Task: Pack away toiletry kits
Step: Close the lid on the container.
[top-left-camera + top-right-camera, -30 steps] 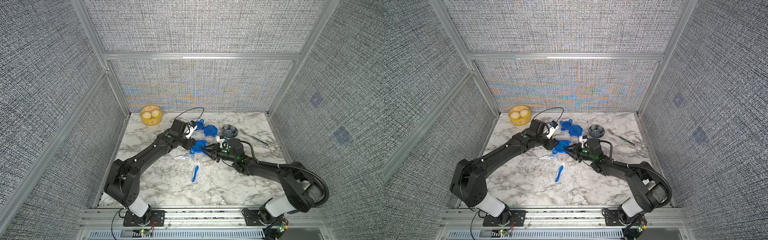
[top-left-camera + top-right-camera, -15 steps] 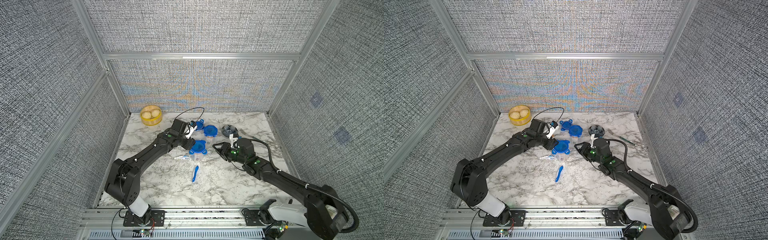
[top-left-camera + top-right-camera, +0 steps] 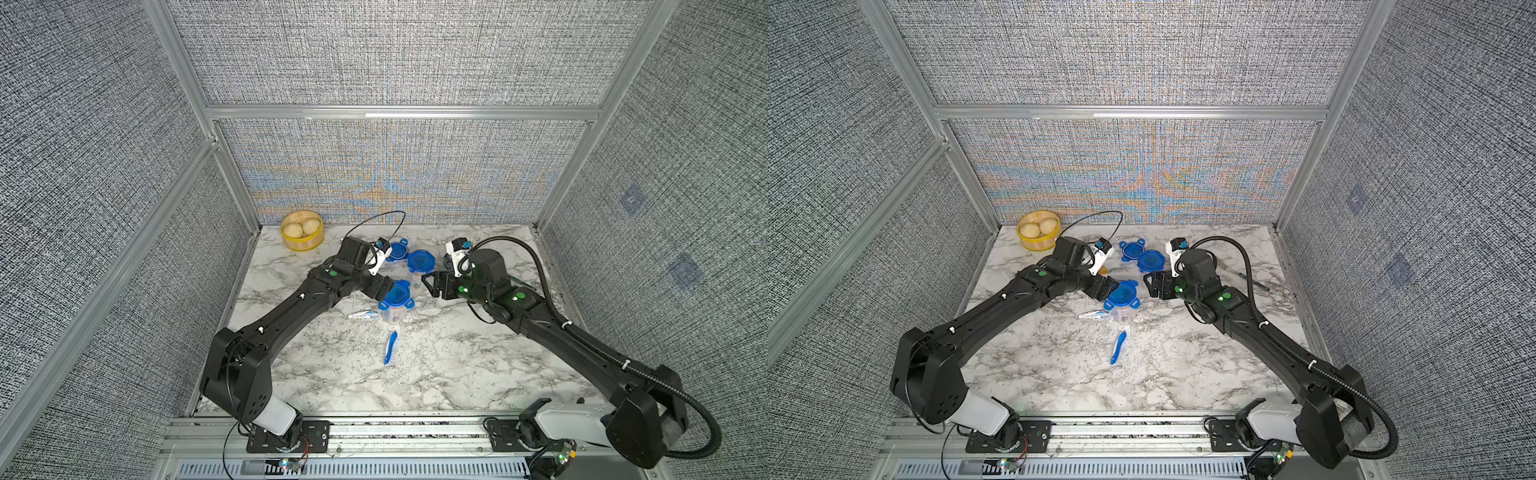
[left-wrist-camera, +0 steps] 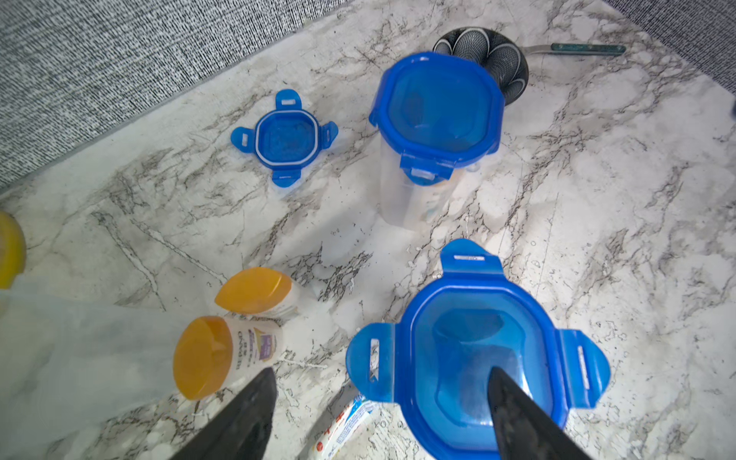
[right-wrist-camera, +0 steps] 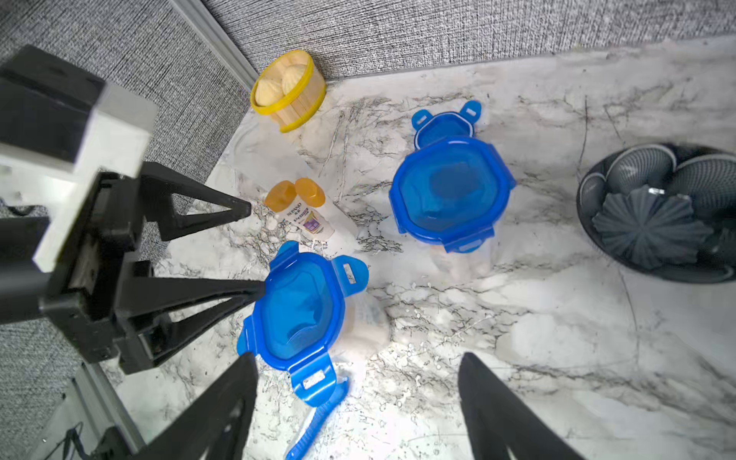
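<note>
far to the back-left of the middle cup (image 3: 392, 316), in the table's corner, stands the yellow steamer basket (image 3: 302, 235) with two buns. the left gripper (image 5: 251, 251) reaches in from that cup's left with its jaws spread wide, and one fingertip (image 5: 239, 290) is at the edge of the cup's blue lid (image 4: 474, 358). the lid lies on top with its four tabs flared out, not clipped down. two orange-capped bottles (image 4: 227, 354) lie side by side just behind-left of the middle cup. a toothpaste tube (image 3: 365, 316) lies flat against the cup's left foot, and a blue toothbrush (image 3: 390, 348) lies on the marble just in front of the cup. behind the middle cup a loose lid (image 3: 398, 251) lies flat on the table. right beside that lid, a second cup (image 3: 420, 262) stands upright with its own lid clipped shut. the right gripper (image 3: 430, 284) hangs to the right of the middle cup, near but apart from it, jaws wide over bare marble. farther right and back sits the dark flower-shaped dish (image 5: 653, 211), and past it lies a tool with a green handle (image 4: 581, 48).
</note>
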Robot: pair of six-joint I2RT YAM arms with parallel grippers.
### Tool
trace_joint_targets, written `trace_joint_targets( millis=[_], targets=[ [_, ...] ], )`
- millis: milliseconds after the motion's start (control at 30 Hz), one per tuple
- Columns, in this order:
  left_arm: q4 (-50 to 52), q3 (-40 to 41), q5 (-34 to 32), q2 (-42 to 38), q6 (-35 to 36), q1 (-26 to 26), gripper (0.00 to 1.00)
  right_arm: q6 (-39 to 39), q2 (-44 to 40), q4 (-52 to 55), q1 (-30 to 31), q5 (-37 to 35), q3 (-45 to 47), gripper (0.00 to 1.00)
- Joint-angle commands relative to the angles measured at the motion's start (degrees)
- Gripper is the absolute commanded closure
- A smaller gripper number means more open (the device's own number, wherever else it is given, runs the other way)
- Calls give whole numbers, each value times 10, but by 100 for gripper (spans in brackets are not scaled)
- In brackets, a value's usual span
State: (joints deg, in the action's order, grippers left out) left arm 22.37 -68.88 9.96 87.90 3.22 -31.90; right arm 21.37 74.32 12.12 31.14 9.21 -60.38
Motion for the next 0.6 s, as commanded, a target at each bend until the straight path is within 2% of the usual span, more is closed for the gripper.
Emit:
trace_joint_targets(
  millis=[0, 233, 567],
  targets=[
    [-29, 18, 18, -4, -8, 3, 19, -75, 13, 69, -2, 22, -25, 19],
    [-19, 31, 25, 7, 1, 3, 22, -98, 32, 79, -7, 36, -51, 19],
    [18, -2, 22, 31, 27, 3, 27, -132, 37, 84, -7, 37, -60, 19]
  ],
)
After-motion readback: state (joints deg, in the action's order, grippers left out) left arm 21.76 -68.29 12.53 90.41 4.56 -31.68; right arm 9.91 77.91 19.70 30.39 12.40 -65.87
